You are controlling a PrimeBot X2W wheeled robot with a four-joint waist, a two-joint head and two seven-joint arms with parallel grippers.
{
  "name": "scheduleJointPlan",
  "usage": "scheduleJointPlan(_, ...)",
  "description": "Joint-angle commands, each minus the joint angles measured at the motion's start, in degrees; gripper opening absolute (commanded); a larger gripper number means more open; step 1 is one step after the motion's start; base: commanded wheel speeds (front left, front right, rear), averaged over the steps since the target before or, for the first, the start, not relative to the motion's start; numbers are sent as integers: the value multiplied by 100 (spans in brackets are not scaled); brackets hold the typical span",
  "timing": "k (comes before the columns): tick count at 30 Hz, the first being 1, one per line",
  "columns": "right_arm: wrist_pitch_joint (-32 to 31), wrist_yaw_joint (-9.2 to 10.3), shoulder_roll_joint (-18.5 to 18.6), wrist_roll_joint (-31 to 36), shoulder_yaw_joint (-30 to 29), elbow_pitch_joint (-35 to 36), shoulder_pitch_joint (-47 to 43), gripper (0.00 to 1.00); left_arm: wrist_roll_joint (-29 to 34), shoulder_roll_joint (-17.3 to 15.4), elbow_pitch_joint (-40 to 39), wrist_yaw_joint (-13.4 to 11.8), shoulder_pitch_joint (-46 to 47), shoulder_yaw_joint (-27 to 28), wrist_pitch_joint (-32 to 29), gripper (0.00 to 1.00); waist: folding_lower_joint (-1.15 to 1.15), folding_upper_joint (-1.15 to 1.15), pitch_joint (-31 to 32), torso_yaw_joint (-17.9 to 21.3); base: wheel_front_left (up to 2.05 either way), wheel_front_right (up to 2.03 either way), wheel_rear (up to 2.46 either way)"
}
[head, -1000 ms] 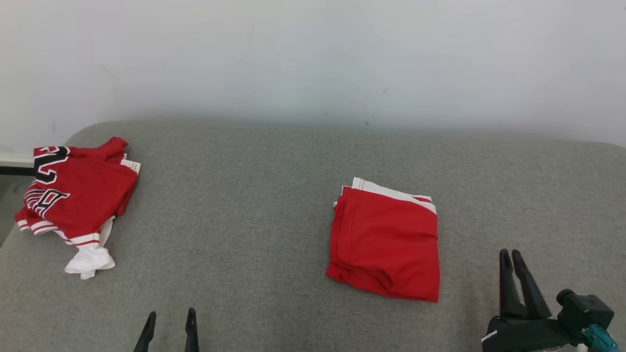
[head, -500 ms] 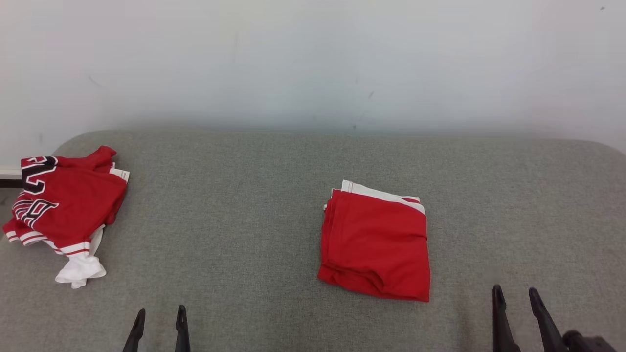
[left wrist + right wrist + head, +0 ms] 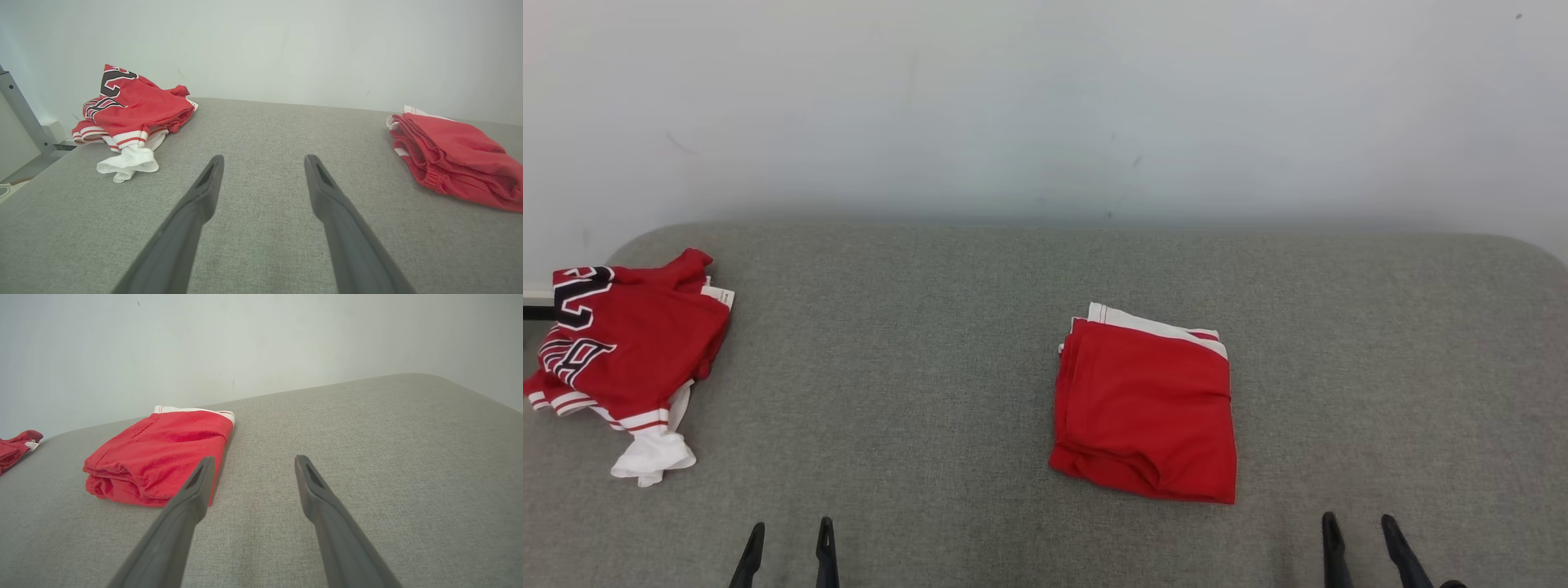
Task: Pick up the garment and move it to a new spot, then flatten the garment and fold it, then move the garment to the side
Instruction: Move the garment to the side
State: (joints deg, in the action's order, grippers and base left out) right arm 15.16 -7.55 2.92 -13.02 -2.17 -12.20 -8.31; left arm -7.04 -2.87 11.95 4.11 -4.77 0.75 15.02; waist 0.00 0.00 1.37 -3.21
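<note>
A red garment (image 3: 1143, 408) with a white band lies folded into a neat rectangle on the grey padded surface (image 3: 915, 367), right of centre. It also appears in the left wrist view as the folded garment (image 3: 453, 163) and in the right wrist view as the folded garment (image 3: 163, 453). My right gripper (image 3: 1357, 523) is open at the bottom right, apart from the cloth, with nothing between its fingers (image 3: 196, 486). My left gripper (image 3: 788, 527) is open at the bottom left over bare fabric, and its fingers (image 3: 204, 192) hold nothing.
A second red jersey (image 3: 629, 343) with black lettering and white trim lies crumpled at the surface's far left edge, also visible as the jersey (image 3: 135, 106). A white wall (image 3: 1045, 106) backs the surface. A grey metal post (image 3: 20, 110) stands beyond the left edge.
My right gripper went from shut to open and drew back toward the bottom edge. The camera shifted slightly, so the whole scene slid left. The left gripper stayed open.
</note>
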Motion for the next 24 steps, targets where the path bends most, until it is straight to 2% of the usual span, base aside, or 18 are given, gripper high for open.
scheduleJointPlan(1,13,10,-4,-23,44,15,-36,100,20,-2,-31,6,-105,14,7,100,0,0,-2,9,0,0,0)
scheduleJointPlan(24,13,10,-1,-27,110,49,28,100,65,-2,-47,-17,-57,14,7,100,0,0,-32,33,0,0,0)
